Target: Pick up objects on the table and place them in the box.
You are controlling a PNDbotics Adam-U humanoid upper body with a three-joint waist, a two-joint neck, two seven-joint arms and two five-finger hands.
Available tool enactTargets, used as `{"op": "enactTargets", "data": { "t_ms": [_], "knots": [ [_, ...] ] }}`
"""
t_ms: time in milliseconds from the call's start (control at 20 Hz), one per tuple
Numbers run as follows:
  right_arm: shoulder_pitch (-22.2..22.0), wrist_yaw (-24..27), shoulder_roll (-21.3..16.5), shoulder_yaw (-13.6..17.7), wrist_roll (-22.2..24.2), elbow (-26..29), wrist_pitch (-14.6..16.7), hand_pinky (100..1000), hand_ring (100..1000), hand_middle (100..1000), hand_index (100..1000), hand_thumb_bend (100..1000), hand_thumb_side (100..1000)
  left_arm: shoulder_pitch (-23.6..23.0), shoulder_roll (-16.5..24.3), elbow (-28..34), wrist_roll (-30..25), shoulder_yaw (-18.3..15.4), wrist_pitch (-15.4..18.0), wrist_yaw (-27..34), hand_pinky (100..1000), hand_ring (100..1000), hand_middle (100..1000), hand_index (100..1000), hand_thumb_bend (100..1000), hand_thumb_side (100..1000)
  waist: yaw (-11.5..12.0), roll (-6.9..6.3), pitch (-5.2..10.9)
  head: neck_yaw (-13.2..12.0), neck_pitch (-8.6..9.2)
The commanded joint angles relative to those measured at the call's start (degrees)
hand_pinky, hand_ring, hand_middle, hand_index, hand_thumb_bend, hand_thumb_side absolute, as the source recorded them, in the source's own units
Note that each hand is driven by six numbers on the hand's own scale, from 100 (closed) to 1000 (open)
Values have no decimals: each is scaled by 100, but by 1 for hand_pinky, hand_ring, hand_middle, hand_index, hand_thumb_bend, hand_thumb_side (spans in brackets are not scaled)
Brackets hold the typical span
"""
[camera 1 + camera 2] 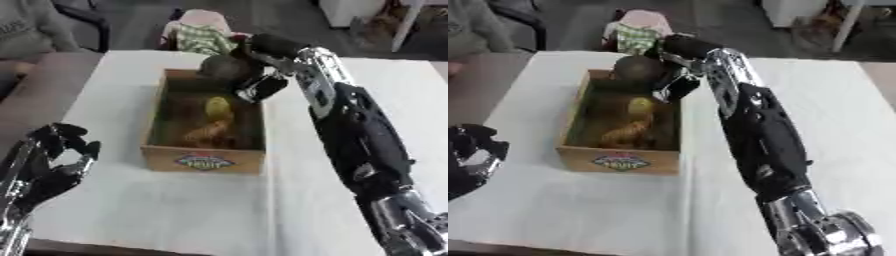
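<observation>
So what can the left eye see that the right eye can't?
Only the left eye view shows the whole left hand, fingers curled, holding nothing, low on the left. The right eye view shows more of the silver joint at the near end of the right arm, bottom right; there the left hand is cut off at the edge. Both show the brown cardboard box with yellow and orange things inside, and the right hand holding a dark round object over the box's far end.
</observation>
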State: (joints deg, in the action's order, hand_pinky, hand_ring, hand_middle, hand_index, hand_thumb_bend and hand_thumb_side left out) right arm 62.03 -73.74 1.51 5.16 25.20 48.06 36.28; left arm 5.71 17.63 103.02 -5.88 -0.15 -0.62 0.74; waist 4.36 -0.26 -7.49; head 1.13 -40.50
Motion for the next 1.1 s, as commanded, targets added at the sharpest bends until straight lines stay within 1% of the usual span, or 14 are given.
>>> {"op": "enactTargets", "data": {
  "t_ms": [50, 200, 250, 300, 400, 550, 650, 850, 900, 950, 1000, 1050, 1100],
  "knots": [
    [88, -259, 75, -63, 180, -84, 96, 490, 437, 550, 712, 100, 416, 91, 98, 118, -21, -2, 14, 24, 749, 495, 450, 628, 320, 100, 16, -28, 59, 20, 72],
    [81, -389, 113, -89, 544, -220, 286, 621, 653, 716, 818, 100, 437, 97, 94, 116, -32, 1, 12, 24, 749, 495, 451, 629, 320, 100, 18, -22, 61, 19, 68],
    [80, -370, 114, -75, 652, -228, 334, 621, 653, 716, 818, 100, 437, 98, 94, 115, -35, 2, 12, 24, 749, 495, 451, 629, 320, 100, 17, -20, 63, 19, 68],
    [76, -320, 112, -57, 738, -226, 371, 693, 762, 797, 857, 100, 425, 98, 95, 115, -36, 1, 13, 23, 749, 496, 451, 629, 320, 100, 14, -18, 65, 18, 69],
    [69, -157, 96, -20, 862, -199, 411, 759, 832, 847, 886, 100, 419, 97, 98, 114, -39, 0, 13, 23, 749, 496, 451, 629, 320, 100, 8, -15, 70, 12, 71],
    [74, 135, 56, 18, 967, -128, 406, 801, 867, 880, 907, 100, 455, 92, 100, 110, -42, -3, 11, 21, 749, 496, 451, 629, 320, 100, 2, -9, 77, 9, 71],
    [89, 318, 29, 20, 1043, -93, 409, 839, 888, 907, 928, 100, 494, 90, 102, 109, -46, -3, 11, 19, 750, 496, 451, 629, 320, 100, -2, -5, 81, 5, 70],
    [132, 763, -27, 21, 1306, -13, 458, 859, 894, 917, 937, 101, 493, 82, 105, 106, -50, -5, 10, 17, 750, 496, 451, 629, 320, 100, -17, 2, 95, -2, 63],
    [141, 856, -37, 15, 1381, 10, 458, 865, 899, 922, 941, 119, 504, 79, 106, 104, -52, -5, 10, 17, 750, 496, 452, 629, 320, 100, -22, 5, 100, -1, 61],
    [149, 930, -45, 5, 1461, 29, 460, 866, 900, 923, 941, 117, 504, 77, 106, 102, -52, -6, 9, 15, 750, 496, 451, 629, 320, 100, -26, 8, 103, -3, 59],
    [152, 980, -48, -10, 1536, 41, 467, 872, 904, 927, 945, 158, 510, 76, 106, 101, -52, -6, 9, 16, 750, 497, 452, 629, 320, 100, -30, 10, 106, -6, 59],
    [154, 1010, -48, -24, 1602, 46, 478, 873, 904, 927, 945, 165, 510, 76, 106, 101, -53, -5, 9, 16, 750, 497, 452, 629, 320, 100, -31, 12, 107, -7, 60],
    [154, 1020, -48, -35, 1655, 50, 485, 878, 909, 930, 947, 211, 515, 75, 105, 101, -54, -5, 9, 15, 750, 497, 452, 629, 319, 100, -31, 13, 107, -9, 61]
  ]
}}
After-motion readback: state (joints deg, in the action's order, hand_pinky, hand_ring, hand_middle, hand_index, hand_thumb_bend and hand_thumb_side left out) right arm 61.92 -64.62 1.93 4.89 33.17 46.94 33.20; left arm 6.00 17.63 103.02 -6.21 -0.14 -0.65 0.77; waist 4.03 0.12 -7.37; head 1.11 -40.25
